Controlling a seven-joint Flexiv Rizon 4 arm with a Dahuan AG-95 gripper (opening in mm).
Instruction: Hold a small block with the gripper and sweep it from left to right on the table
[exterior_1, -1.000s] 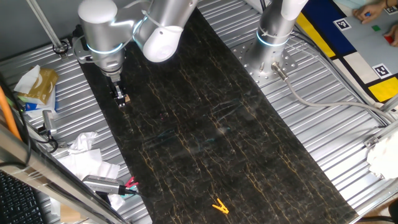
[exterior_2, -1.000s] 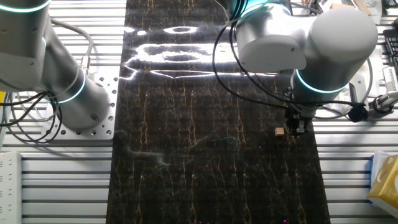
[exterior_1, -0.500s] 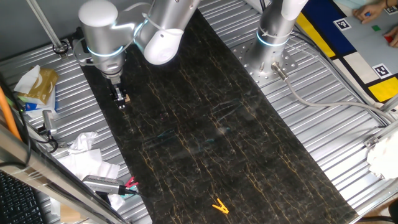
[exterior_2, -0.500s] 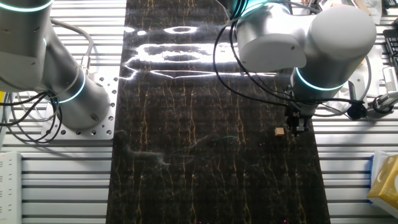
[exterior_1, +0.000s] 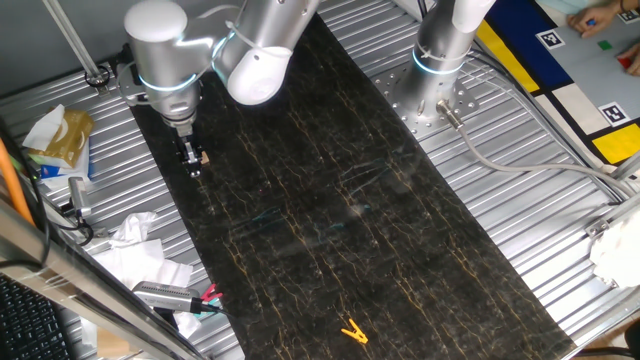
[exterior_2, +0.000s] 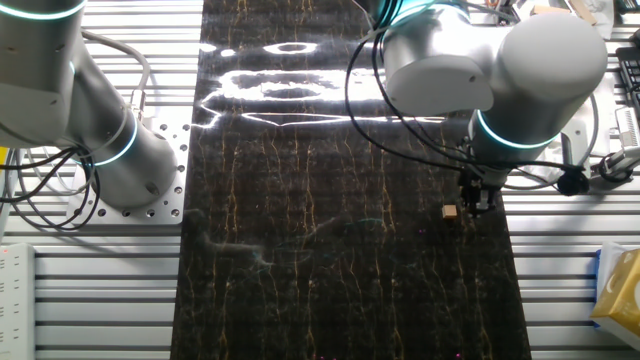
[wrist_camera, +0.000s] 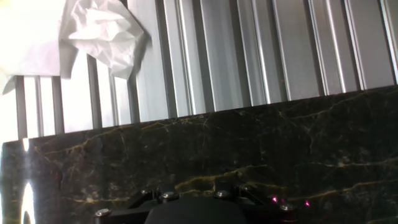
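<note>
Gripper hangs low over the dark marble table, close to its edge. Small block sits on the slab just beside the fingertips, apparently not pinched; the jaws' spread can't be judged.

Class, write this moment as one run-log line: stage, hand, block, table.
stage: before sweep | hand: small black two-finger hand low, grasp unclear | block: tiny tan wooden cube beside fingertips | table: dark gold-veined marble-like slab, block near edge
</note>
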